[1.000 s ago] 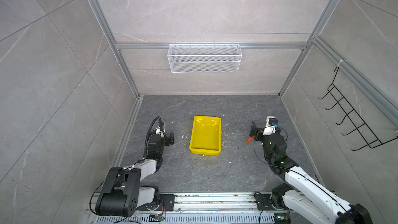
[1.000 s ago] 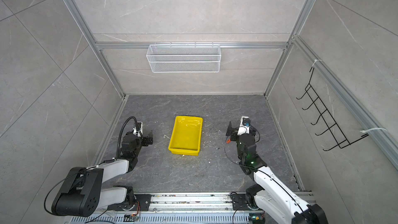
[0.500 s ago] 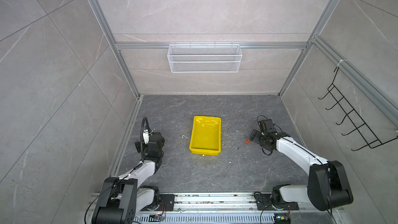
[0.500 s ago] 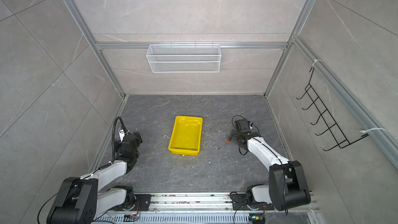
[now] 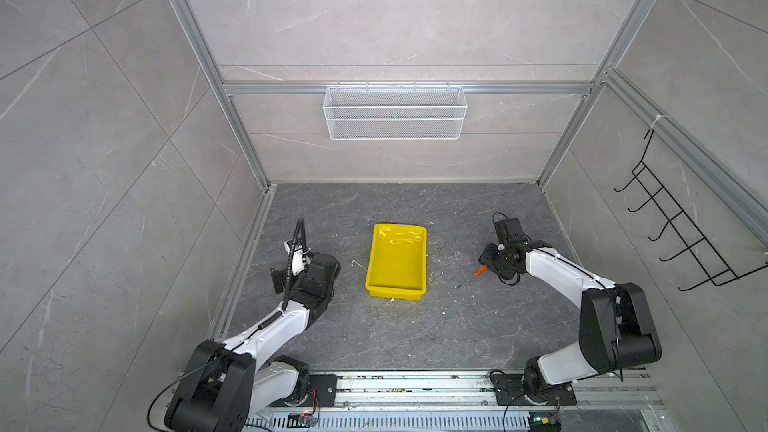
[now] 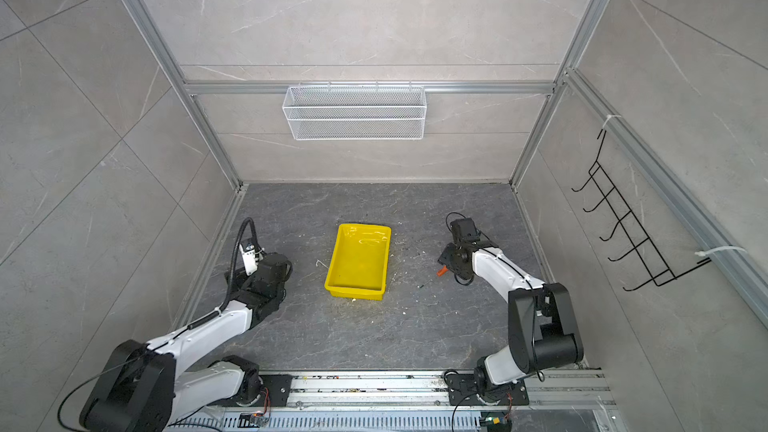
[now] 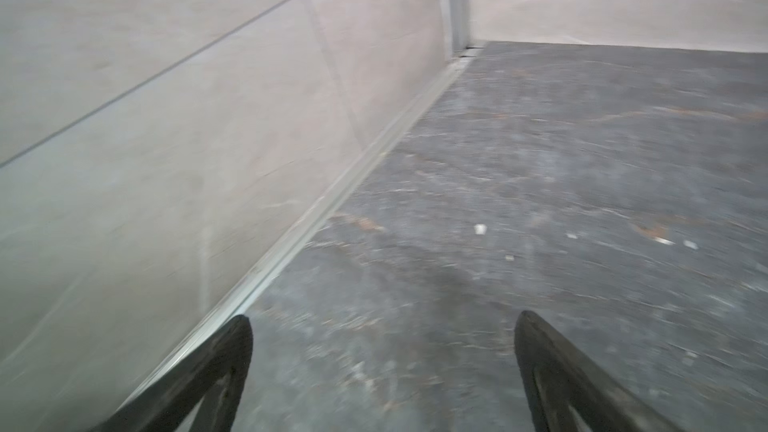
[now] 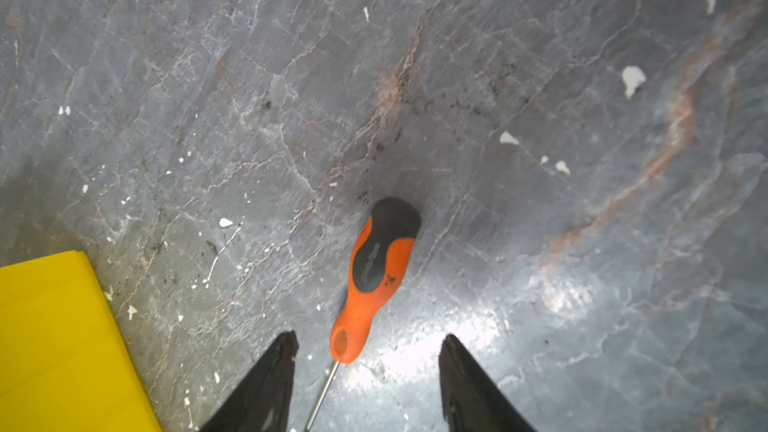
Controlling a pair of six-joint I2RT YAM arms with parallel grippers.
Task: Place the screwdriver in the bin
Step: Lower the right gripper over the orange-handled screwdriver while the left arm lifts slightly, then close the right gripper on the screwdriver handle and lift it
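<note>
The screwdriver (image 5: 479,271) (image 6: 441,271) lies flat on the dark stone floor, right of the bin and apart from it. Its orange and black handle (image 8: 376,280) points away from my right gripper (image 8: 369,338). That gripper is low over it and open. The handle's end and the thin shaft lie between the jaws, nearer one finger, touching neither. The bin (image 5: 395,263) (image 6: 359,261) is a yellow tray, empty, at mid floor; its corner (image 8: 50,338) shows in the right wrist view. My left gripper (image 7: 384,317) (image 5: 277,280) is open and empty, by the left wall.
A white wire basket (image 5: 395,112) hangs on the back wall and a black hook rack (image 5: 681,234) on the right wall. White crumbs are scattered on the floor around the bin. A metal rail (image 7: 332,197) runs along the foot of the left wall near my left gripper.
My right arm has stretched out and down to the screwdriver, and its jaws have narrowed around it. My left arm has swung away from the bin toward the left wall.
</note>
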